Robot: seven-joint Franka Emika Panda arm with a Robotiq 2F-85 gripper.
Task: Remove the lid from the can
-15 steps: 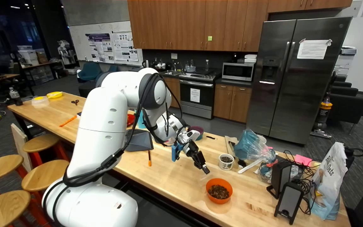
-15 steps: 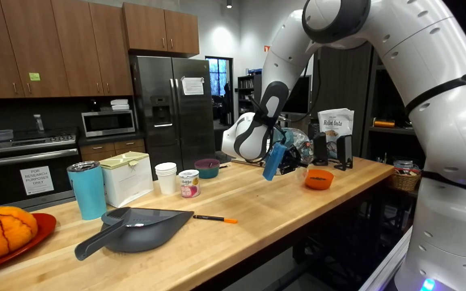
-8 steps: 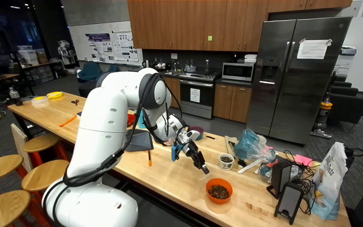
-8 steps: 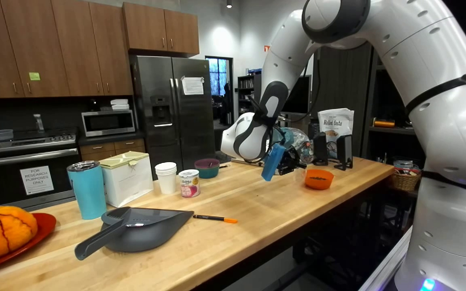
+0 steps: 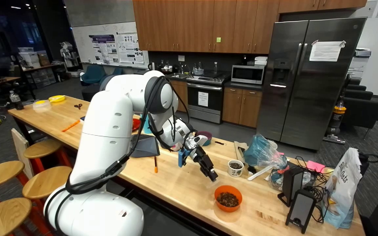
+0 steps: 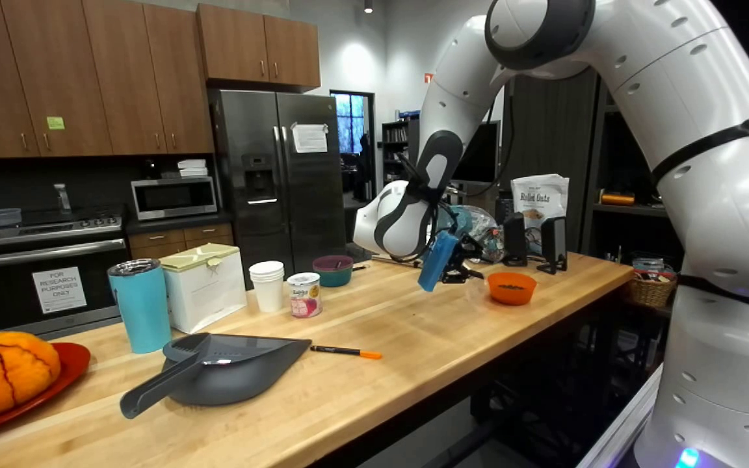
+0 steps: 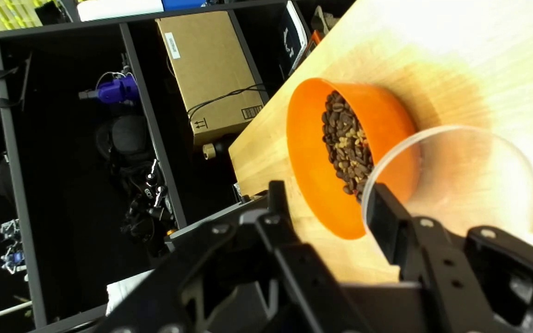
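My gripper [image 7: 329,199] is open, with a wide gap between its fingers. It is above the table, just short of the orange bowl. A clear round lid [image 7: 474,180] is at the right finger in the wrist view, its rim along that finger's inner side. I cannot tell if it touches. The lid shows faintly in both exterior views [image 5: 211,184] [image 6: 477,291], beside the bowl. A pink-and-white can [image 6: 305,296] stands upright on the table, with a whitish top. A white tub [image 5: 235,168] with dark contents stands open beyond the gripper [image 5: 212,175].
The orange bowl [image 5: 228,198] holds dark beans and stands near the table edge. White cups [image 6: 266,286], a teal-purple bowl [image 6: 333,271], a dustpan [image 6: 231,374] and a marker [image 6: 346,351] are on the table. Speakers [image 5: 300,209] and bags stand at the far end.
The gripper's fingers have opened and shifted slightly. The clear lid, which was at the fingertips, is now lower and beside the orange bowl.
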